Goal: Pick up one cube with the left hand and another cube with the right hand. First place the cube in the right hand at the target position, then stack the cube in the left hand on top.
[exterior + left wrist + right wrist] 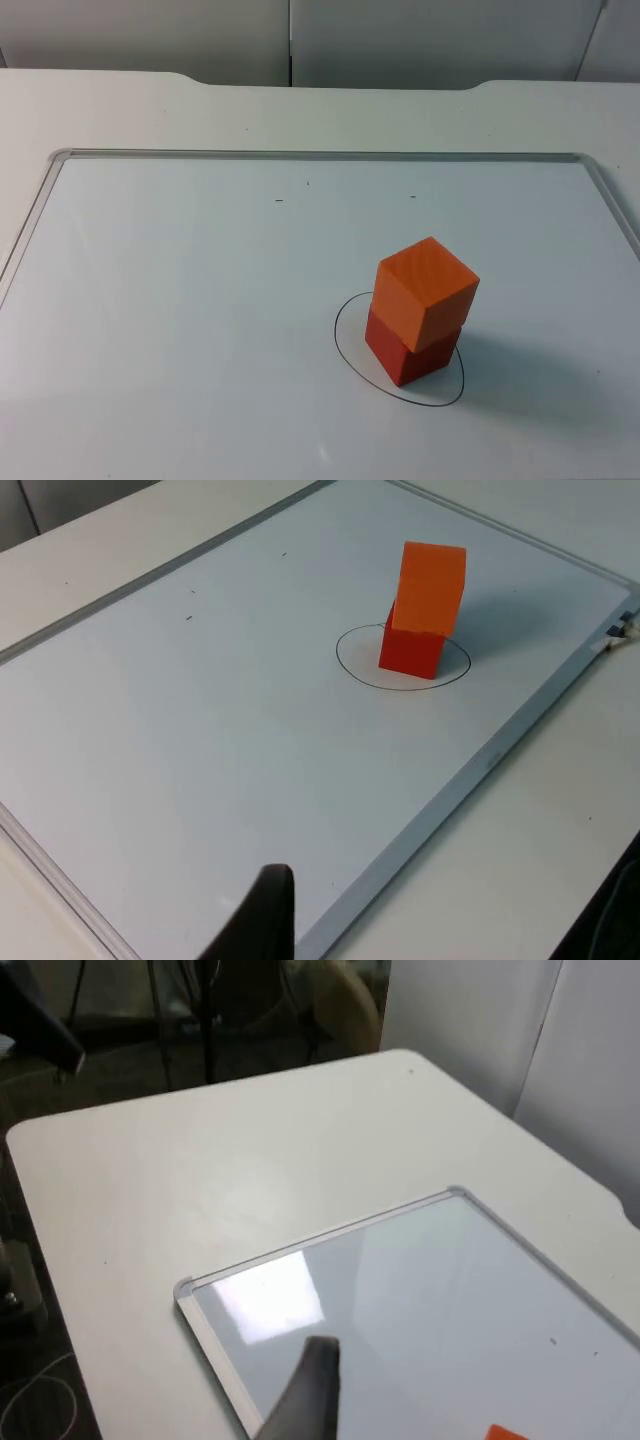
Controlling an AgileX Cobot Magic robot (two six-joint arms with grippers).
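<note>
An orange cube rests on top of a red cube, turned a little and overhanging it slightly. The stack stands inside a black drawn circle on the whiteboard. In the left wrist view the orange cube and the red cube stand far from my left gripper, which waits over the board's edge with nothing in it. My right gripper hangs over a corner of the board, well away from the stack; a sliver of the orange cube shows.
The whiteboard's metal frame runs around it on the white table. A grey partition wall closes the back. Beyond the table edge lies a dark floor with stands.
</note>
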